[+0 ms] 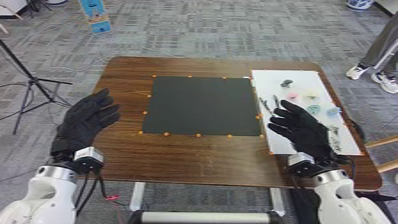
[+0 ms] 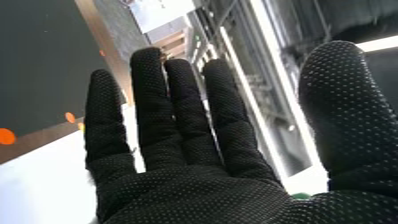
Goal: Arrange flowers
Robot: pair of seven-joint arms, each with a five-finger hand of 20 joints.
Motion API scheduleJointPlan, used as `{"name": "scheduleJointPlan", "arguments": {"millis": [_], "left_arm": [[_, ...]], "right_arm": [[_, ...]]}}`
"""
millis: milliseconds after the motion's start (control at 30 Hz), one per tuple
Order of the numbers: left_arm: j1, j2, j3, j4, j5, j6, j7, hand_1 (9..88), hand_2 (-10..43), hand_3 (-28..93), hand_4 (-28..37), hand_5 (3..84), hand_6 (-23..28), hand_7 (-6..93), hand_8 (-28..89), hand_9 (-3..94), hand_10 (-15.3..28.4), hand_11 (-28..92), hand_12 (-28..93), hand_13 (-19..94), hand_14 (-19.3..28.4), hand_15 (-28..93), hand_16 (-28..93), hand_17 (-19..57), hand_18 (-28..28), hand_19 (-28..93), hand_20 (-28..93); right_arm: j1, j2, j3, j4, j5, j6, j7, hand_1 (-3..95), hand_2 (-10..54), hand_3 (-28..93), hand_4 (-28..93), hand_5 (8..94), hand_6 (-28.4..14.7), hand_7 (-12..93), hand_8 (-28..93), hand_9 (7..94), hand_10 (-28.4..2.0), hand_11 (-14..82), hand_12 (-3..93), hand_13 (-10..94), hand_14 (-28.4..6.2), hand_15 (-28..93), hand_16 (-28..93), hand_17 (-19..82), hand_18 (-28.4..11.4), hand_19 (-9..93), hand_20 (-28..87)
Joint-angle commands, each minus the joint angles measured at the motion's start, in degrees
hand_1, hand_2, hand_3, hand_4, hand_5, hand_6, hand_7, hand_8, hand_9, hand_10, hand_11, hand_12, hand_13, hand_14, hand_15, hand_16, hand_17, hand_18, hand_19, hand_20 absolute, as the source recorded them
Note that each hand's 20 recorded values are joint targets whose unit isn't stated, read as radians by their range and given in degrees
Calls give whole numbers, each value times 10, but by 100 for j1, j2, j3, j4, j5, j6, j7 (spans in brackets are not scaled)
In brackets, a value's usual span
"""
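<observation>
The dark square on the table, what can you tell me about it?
The dark square is a flat, dull, nearly black sheet, perhaps paper or cloth, lying on the brown wooden table. Small orange dots line its edges. A white sheet lies along its right side. The left hand and right hand are on either side, off it.

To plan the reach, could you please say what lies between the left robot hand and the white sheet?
The head view shows brown table and a dark mat with orange markers.

Blk fingers (image 2: 153, 110) straight, dk mat (image 2: 35, 65) & wht sheet (image 2: 44, 175) beyond.
</observation>
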Motion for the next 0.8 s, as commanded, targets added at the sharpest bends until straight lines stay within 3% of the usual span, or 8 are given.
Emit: {"name": "scheduleJointPlan", "arguments": {"millis": [33,267,367,467,633,733,800], "left_arm": [[-172,215,-106,25,284,-321,-192,339,-94,689,-238,312,33,272,-132,264,101,287,146,259,117,347,-30,-43,193,497,84],[-136,274,-202,8,274,-384,-153,331,-95,681,-269,306,33,266,-128,255,97,277,154,249,116,327,-11,-52,192,485,73],[-74,269,-224,-25,243,-341,-154,330,-95,680,-276,306,32,266,-127,254,98,277,156,248,116,326,-8,-55,193,484,74],[-4,269,-283,-53,230,-332,-159,326,-95,685,-276,307,32,266,-127,254,98,276,158,247,116,327,-5,-57,194,484,76],[179,233,-361,-138,205,-207,-105,322,-95,689,-271,311,31,267,-126,257,99,277,159,247,117,332,-2,-59,195,484,78],[209,223,-360,-162,180,-151,-137,321,-95,689,-268,312,31,265,-126,259,102,278,160,248,117,335,-1,-61,196,485,81],[223,223,-383,-174,185,-167,-139,319,-95,691,-265,313,31,265,-126,260,102,277,160,248,118,338,-1,-62,197,486,83]], "right_arm": [[195,174,-43,12,-42,-110,-26,244,-87,833,-277,388,-33,238,-115,401,-134,146,226,315,-109,351,192,87,-199,500,243],[302,334,-115,12,-187,40,-51,244,-94,826,-278,382,-29,248,-110,388,-131,144,237,301,-106,338,211,77,-201,497,248],[338,650,-206,-187,-754,766,258,247,-95,810,-282,380,-29,261,-112,399,-134,178,254,319,-110,390,226,89,-200,531,268],[519,1109,-292,-308,-3534,1510,806,248,-95,778,-283,406,-38,320,-124,444,-136,303,277,388,-121,515,196,137,-209,618,307],[1115,2061,-1044,-404,-6914,2696,2309,289,-95,704,-283,445,-38,410,-141,480,-125,461,334,461,-115,619,195,189,-201,688,340],[1292,2641,-1363,-532,-7740,2884,3019,301,-95,684,-283,483,-31,465,-150,523,-118,503,348,516,-108,641,215,207,-200,689,340],[1344,2972,-1442,-641,-7964,2712,3278,302,-95,674,-283,504,-25,506,-159,547,-121,524,359,537,-108,660,242,216,-202,686,340]]}}
